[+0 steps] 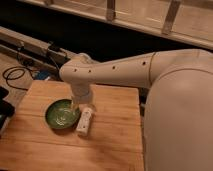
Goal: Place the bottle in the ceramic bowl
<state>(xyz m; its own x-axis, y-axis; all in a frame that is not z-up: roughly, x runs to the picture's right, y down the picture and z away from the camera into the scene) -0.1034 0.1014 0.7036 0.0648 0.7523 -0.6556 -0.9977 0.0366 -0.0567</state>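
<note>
The small white bottle (85,121) lies on its side on the wooden table (115,130), just right of the green ceramic bowl (61,114) and touching or almost touching its rim. The bowl holds nothing. My gripper (76,107) hangs from the large white arm, well above the bowl's right rim and the bottle's upper end. The gripper shows below the arm's wrist.
The big white arm (150,75) spans the right side and covers the table's right part. Black cables (15,75) lie on the floor at the left. A dark object (4,107) sits at the left edge. A metal rail (30,42) runs behind the table.
</note>
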